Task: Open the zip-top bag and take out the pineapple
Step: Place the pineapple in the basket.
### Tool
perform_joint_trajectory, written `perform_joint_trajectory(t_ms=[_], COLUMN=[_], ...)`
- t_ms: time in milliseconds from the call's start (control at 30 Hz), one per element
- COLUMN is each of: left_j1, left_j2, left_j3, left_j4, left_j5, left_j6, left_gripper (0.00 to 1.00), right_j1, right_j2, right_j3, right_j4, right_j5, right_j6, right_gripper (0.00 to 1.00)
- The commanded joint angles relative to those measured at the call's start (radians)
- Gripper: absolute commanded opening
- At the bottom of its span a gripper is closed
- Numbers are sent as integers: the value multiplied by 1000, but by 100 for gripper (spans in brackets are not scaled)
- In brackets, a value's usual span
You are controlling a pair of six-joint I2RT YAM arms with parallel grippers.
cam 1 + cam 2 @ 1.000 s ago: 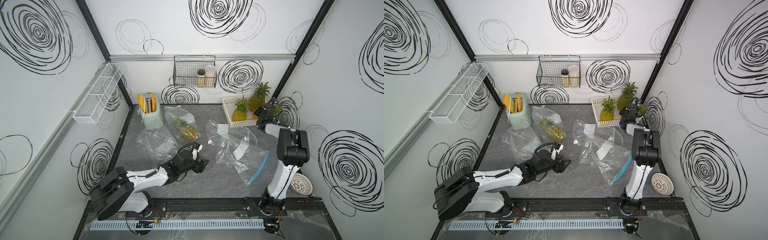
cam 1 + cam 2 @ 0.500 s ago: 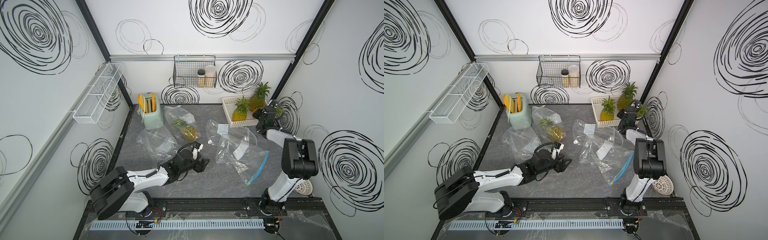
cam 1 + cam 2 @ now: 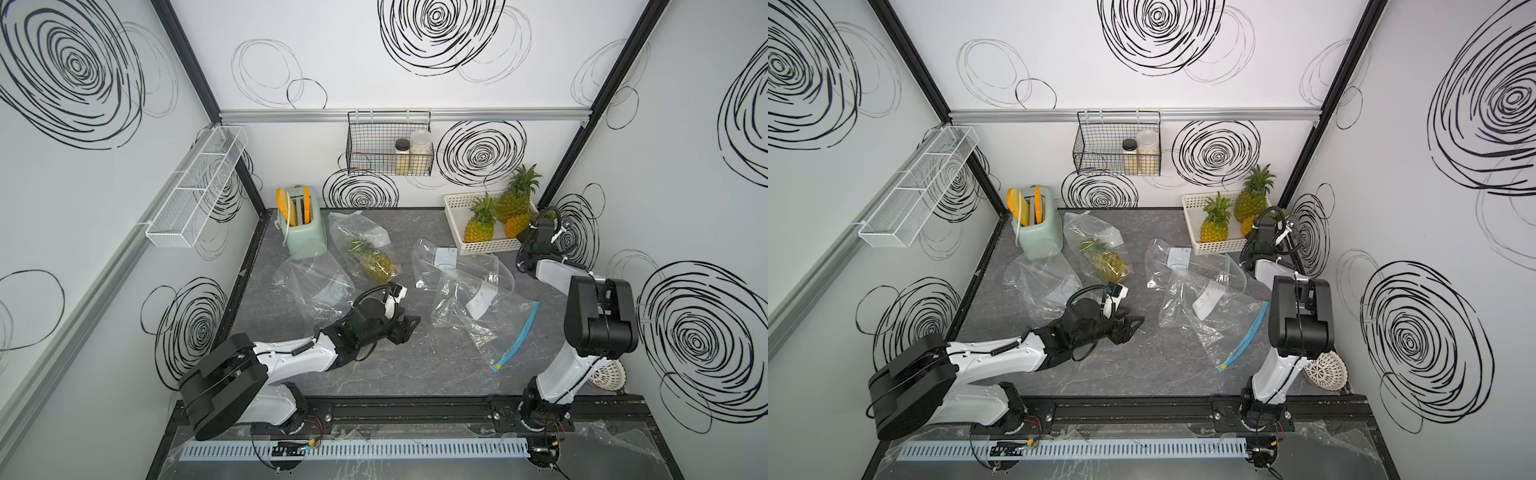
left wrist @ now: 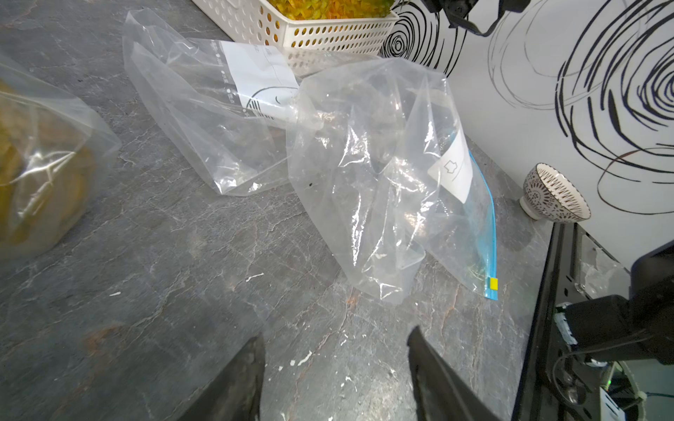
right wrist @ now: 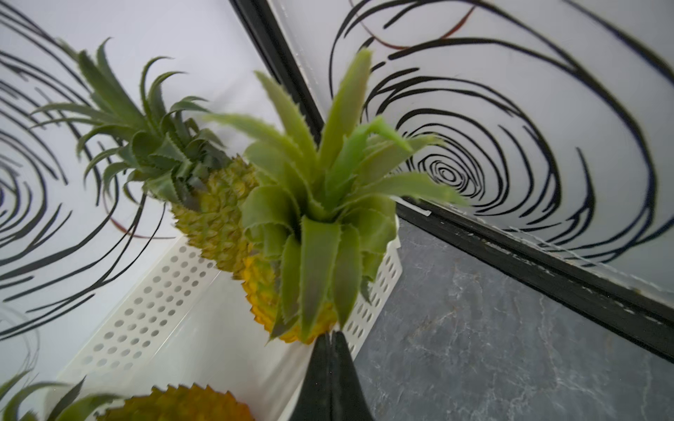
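Left hand (image 4: 334,337) gapes apart above the table (image 4: 175,255), right hand (image 5: 331,337) pinched together just beside a pineapple (image 5: 313,237)

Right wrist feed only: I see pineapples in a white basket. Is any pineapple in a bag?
Observer: Yes. One pineapple lies inside a clear bag near the toaster.
Operator: What's the left side doing?
Observer: The left hand is open and empty, low over the tabletop.
Operator: Other bags?
Observer: An empty bag with a blue zip strip lies nearer the right arm.
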Motion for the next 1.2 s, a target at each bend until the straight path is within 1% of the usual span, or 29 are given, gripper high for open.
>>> perform_joint_trajectory(t_ms=[0, 267, 400, 533, 667, 733, 800, 900, 933, 967, 1033, 1167], left_j1=[14, 32, 38, 42, 45, 44, 45, 45, 44, 41, 41, 36], left_j2=[25, 49, 61, 76, 82, 78, 72, 65, 62, 58, 50, 29], left_j3=[-6, 0, 3, 4, 6, 4, -1, -8, -11, -13, -16, -25], left_j4=[69, 86, 89, 90, 89, 89, 121, 130, 134, 138, 137, 133], left_j5=[25, 39, 44, 51, 54, 53, 53, 56, 56, 56, 57, 52], left_j6=[7, 6, 6, 4, 3, 1, 0, -6, -9, -11, -11, -5], left_gripper=[65, 65, 65, 65, 65, 65, 65, 65, 65, 65, 65, 65], right_j1=[-18, -41, -42, -49, -49, -46, -38, -14, -4, 6, 19, 23], right_j2=[28, 104, 132, 160, 184, 173, 148, 88, 65, 45, 20, -5], right_j3=[30, 101, 119, 88, 93, 77, 60, 19, 6, -5, -9, 2], right_j4=[5, 14, 51, 215, 281, 287, 269, 245, 235, 233, 214, 165], right_j5=[76, 130, 117, 6, -115, -162, -174, -156, -144, -131, -122, -160], right_j6=[71, 100, 104, 61, 37, 38, 38, 32, 30, 18, 3, 7], right_gripper=[2, 3, 3, 3, 5, 8, 17, 39, 48, 54, 59, 62])
